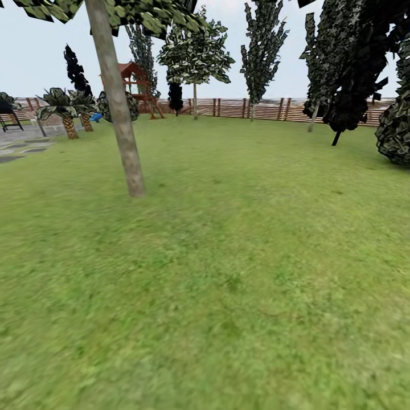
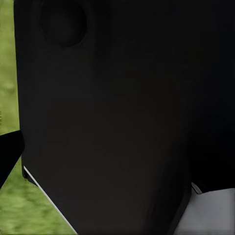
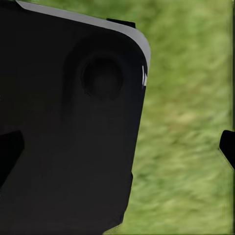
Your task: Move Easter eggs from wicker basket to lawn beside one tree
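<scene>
Lawn (image 1: pixel 239 273) takes up most of the head view, from 6 o'clock up to the fence line. Flat green grass, no objects on it as far as the picture reaches.

Brown slat fence (image 1: pixel 250 108) runs across the far edge from about 10 to 2 o'clock.

Tree (image 1: pixel 117 102): pale smooth trunk leaning slightly, rooted at about 10 o'clock in the near-middle ground, foliage at the top edge. Looks a fair candidate for the drop-off spot. A second pale-trunked tree (image 1: pixel 195 57) stands far off at 12 o'clock by the fence. Dark trees (image 1: pixel 353 68) crowd 1 to 3 o'clock.

Playset (image 1: pixel 136 85) with red roof at 11 o'clock, distant. Small palms (image 1: pixel 68 114) at 10 o'clock, beside grey paving (image 1: pixel 23 142) at 9 o'clock.

Wrist views: each largely blocked by a dark robot body panel (image 2: pixel 117 117), (image 3: pixel 68 137), with grass at the margins. Dark finger tips (image 3: pixel 227 147) intrude at the edges; jaw state for either gripper I cannot tell.

Task things: wicker basket and eggs not located from here; position unknown.

Progress, as judged: no egg lies by the near trunk base, so no placement is confirmed. Robot appears in transit. Likely everything remains: find the basket, lift three eggs, carry each to one tree.
</scene>
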### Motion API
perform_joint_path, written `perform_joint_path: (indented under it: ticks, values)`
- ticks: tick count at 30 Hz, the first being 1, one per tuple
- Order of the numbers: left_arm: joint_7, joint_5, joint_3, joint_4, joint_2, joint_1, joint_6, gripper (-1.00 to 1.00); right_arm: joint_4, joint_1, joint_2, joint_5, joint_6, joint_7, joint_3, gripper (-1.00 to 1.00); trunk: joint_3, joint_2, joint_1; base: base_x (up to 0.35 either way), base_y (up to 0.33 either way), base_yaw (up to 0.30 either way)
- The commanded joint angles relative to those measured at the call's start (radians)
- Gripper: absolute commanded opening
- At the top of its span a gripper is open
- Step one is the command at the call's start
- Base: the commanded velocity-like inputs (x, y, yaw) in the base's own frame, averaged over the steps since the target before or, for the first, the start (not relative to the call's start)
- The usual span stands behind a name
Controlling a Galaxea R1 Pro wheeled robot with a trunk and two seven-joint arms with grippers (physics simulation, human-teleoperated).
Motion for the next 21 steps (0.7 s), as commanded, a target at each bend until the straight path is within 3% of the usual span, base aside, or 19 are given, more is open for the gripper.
perform_joint_path:
  ticks: [1,21]
  values:
    - [-0.001,0.007,0.006,0.0,0.0,-0.001,-0.002,1.0,0.001,-0.001,-0.001,0.007,-0.003,-0.001,0.001,1.0,-0.001,0.0,0.001,0.338,0.0,0.0]
    - [-0.001,0.007,0.006,0.0,0.0,0.0,-0.002,1.0,0.001,0.0,0.001,0.009,-0.003,-0.001,0.001,1.0,-0.001,0.0,0.001,0.339,0.0,0.0]
